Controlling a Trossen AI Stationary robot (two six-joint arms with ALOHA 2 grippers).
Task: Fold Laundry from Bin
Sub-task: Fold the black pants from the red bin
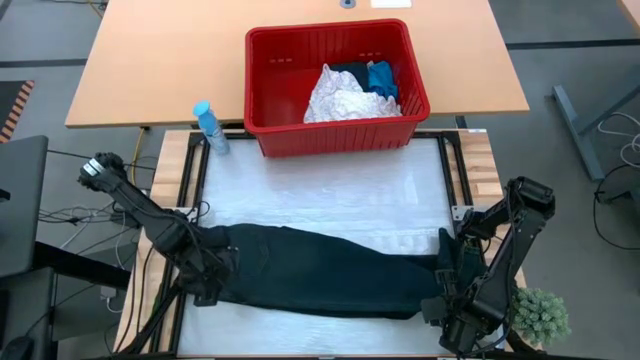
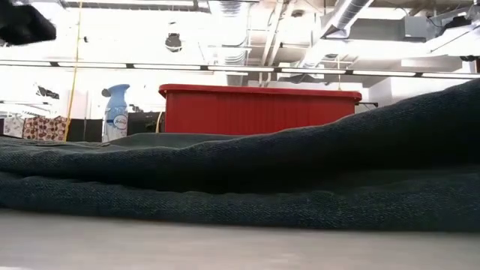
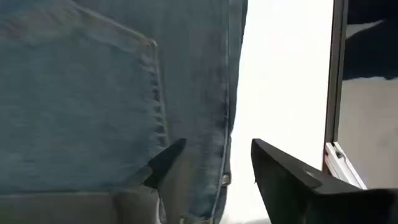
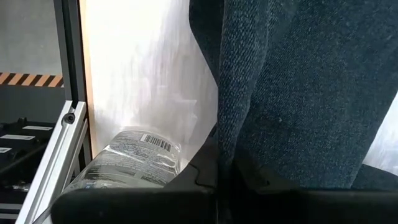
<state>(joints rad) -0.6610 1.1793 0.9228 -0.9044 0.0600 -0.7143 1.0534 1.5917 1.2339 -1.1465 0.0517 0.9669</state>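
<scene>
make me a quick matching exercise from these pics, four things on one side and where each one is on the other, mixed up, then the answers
Things:
1. dark jeans
2. white crinkled cloth
3. blue spray bottle
4. small green plant

Places:
A. inside the red bin
B. beside the bin's left wall
C. spread flat between the two arms
D. by the right arm, at the table's edge

Pairs: 1-C, 2-A, 3-B, 4-D

A long dark denim garment [image 1: 320, 280] lies stretched flat across the near half of my table, one end under each of my arms. Behind it stands the red bin [image 1: 262, 90], upright, holding a crumpled white cloth [image 1: 335, 98], a small bright blue piece [image 1: 382, 78] and something black.
</scene>
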